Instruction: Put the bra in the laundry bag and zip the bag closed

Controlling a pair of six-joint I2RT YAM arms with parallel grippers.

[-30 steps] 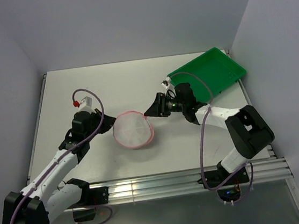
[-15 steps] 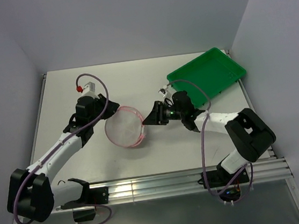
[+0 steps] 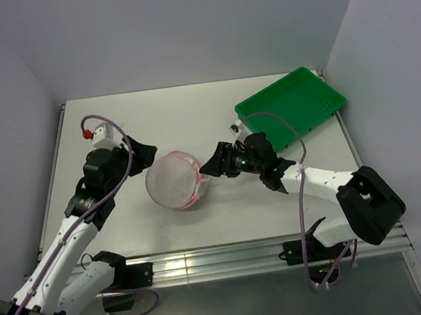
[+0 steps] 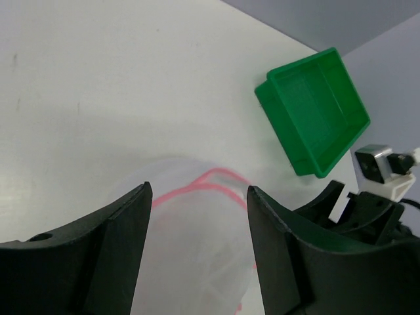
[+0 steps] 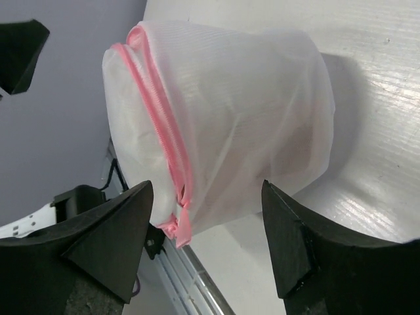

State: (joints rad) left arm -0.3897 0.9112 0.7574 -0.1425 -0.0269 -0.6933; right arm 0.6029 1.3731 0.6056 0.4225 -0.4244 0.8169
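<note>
The laundry bag [image 3: 172,181], a rounded white mesh pouch with a pink zipper rim [image 5: 155,115], lies on its side on the white table. The pink zipper pull [image 5: 181,223] hangs at the bag's lower edge. My left gripper [image 3: 141,151] is open, just up-left of the bag and off it; in the left wrist view the bag [image 4: 197,236] lies beyond the spread fingers [image 4: 118,249]. My right gripper [image 3: 208,166] is open just right of the rim, with the bag [image 5: 230,111] ahead of its fingertips and untouched. No bra can be made out; only pale folds show through the mesh.
A green plastic tray [image 3: 293,103] stands at the back right, behind the right arm; it shows too in the left wrist view [image 4: 314,115]. The table's near edge with its aluminium rail [image 3: 222,259] runs in front of the bag.
My left gripper has opened, let go of the bag and drawn back to the upper left. The bag has shifted a little left. My right gripper has opened wider.
</note>
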